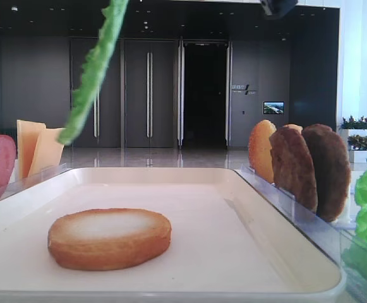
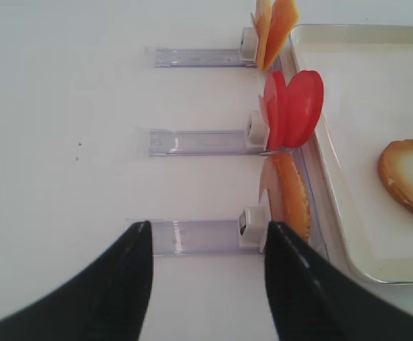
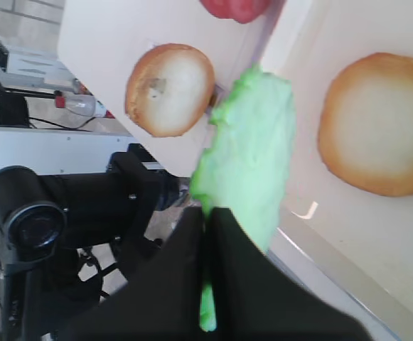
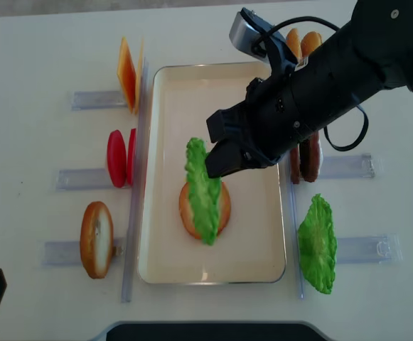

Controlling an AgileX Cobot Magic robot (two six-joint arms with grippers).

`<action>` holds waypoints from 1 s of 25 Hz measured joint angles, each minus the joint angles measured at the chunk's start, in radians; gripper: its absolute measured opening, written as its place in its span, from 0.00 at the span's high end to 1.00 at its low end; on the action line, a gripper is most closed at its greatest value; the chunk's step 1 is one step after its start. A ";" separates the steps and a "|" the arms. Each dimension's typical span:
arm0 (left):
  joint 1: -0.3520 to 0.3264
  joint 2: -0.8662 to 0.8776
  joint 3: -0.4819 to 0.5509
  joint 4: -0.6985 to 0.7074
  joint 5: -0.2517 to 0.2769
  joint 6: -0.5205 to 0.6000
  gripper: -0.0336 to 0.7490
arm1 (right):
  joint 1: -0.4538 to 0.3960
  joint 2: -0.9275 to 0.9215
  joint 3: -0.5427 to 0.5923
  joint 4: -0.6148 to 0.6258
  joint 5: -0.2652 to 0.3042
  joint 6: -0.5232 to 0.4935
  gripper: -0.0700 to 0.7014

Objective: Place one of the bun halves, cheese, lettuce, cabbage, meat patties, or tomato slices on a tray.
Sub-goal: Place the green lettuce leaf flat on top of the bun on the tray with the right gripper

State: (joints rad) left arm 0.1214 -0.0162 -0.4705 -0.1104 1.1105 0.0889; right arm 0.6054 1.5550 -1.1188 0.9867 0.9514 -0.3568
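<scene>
Two lettuce leaves (image 4: pixel 202 190), two tomato slices (image 4: pixel 121 158), two patties (image 4: pixel 306 162)

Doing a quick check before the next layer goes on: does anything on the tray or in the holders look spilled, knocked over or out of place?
Nothing stands out. One bun half lies flat, pale face up, on the tray. The right gripper holds a lettuce leaf hanging above it. Cheese, tomato slices and meat patties stand upright in their holders.

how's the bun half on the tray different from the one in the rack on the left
The bun half on the tray lies flat, pale face up; the racked bun half stands on edge in its clear holder. The tray one sits under the hanging lettuce held by the right gripper; the racked one is uncovered. Both are round and golden-brown.
</scene>
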 joint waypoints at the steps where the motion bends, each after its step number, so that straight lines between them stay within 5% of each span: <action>1: 0.000 0.000 0.000 0.000 0.000 0.000 0.46 | 0.000 0.006 0.000 0.036 0.000 -0.022 0.88; 12: 0.000 0.000 0.000 0.000 0.000 0.000 0.46 | 0.000 0.172 0.000 0.318 0.017 -0.248 0.88; 25: 0.000 0.000 0.000 0.000 0.000 0.000 0.46 | 0.000 0.223 0.000 0.341 -0.026 -0.319 0.88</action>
State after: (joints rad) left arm 0.1214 -0.0162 -0.4705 -0.1104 1.1105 0.0889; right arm 0.6054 1.7785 -1.1188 1.3281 0.9257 -0.6757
